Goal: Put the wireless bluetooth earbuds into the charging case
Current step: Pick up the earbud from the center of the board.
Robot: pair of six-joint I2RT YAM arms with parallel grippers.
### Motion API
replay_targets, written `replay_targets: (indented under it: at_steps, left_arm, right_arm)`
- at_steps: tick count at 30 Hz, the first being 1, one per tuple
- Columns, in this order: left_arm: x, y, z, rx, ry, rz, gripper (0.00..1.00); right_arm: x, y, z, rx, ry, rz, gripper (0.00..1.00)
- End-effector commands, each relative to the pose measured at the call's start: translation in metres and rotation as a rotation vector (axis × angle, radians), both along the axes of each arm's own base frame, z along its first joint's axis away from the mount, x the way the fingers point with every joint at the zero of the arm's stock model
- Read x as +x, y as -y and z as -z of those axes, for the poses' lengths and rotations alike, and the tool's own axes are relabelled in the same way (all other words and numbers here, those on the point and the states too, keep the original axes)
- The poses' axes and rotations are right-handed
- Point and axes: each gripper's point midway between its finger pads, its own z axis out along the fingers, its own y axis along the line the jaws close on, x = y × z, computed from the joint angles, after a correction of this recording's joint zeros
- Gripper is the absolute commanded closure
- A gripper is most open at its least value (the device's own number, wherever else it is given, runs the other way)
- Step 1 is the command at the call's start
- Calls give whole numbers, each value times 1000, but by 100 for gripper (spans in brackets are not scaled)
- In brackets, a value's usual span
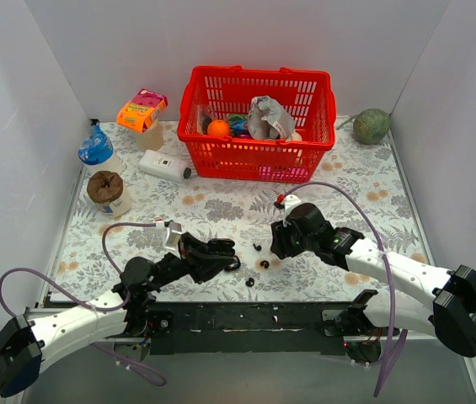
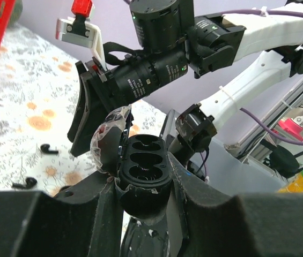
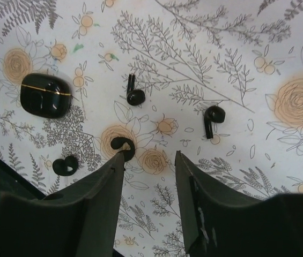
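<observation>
My left gripper [image 2: 143, 184] is shut on the open charging case [image 2: 143, 166]. The case's lid [image 2: 108, 144] is swung to the left and its cavities look empty. In the top view the left gripper [image 1: 221, 251] hovers near the table's middle. My right gripper [image 3: 150, 155] is open and empty, pointing down over the earbuds. One earbud [image 3: 122, 145] lies at its left fingertip; others [image 3: 134, 95] [image 3: 213, 116] [image 3: 65, 165] lie apart on the mat. Small earbuds [image 1: 257, 247] [image 1: 264, 264] [image 1: 249, 282] show between the two grippers.
A closed black oval case with a gold seam [image 3: 45, 95] lies on the mat. A red basket [image 1: 259, 160] stands at the back. A white bottle [image 1: 163, 166] lies on its side and a blue-capped bottle [image 1: 97, 151], a cup [image 1: 107, 192] and an orange pack [image 1: 141, 109] stand back left. A green ball [image 1: 371, 126] sits back right.
</observation>
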Motion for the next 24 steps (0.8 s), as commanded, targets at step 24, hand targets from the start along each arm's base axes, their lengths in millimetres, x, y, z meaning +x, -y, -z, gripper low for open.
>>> replay_targets:
  at_steps: [24]
  left_arm:
    - [3, 6, 19, 87, -55, -25, 100]
  right_arm:
    - [-35, -28, 21, 26, -60, -176, 35]
